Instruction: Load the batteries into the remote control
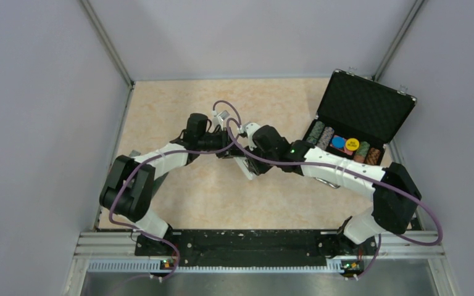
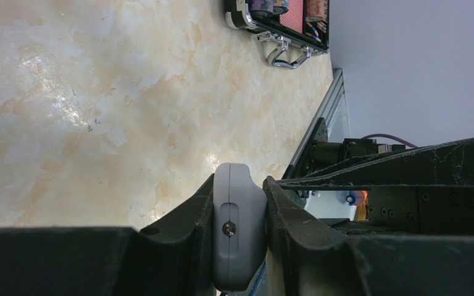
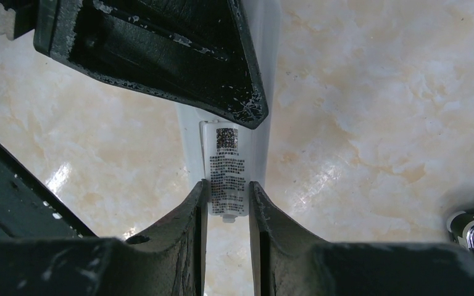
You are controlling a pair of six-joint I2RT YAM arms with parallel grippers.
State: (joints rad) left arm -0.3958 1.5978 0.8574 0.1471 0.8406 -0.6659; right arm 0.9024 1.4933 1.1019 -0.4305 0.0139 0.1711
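The left hand [image 2: 239, 186] is clamped on the remote control [image 2: 237, 231], on its front and back faces near the rounded end, over the bench [image 2: 99, 92]. Opposite, the right hand [image 3: 227, 185] pinches the labelled cover [image 3: 227, 161] on its back. The remote looks light, stiff and slippery, so I would hold it by the edges. I see no batteries.

Even, diffuse overhead light fills the walled cell. The marbled table [image 1: 160, 105] reads bright in the top view, with soft shadows pooled under the 2 arms. Both wrist views show white glare patches on the glossy tabletop. In the left wrist view the remote control [image 2: 237, 228] is evenly lit and fairly sharp, while the left gripper [image 2: 239, 180] sinks to near-featureless black. In the right wrist view the remote's printed label is soft, its text unreadable, and the right gripper [image 3: 228, 184] blurs toward the bottom edge.
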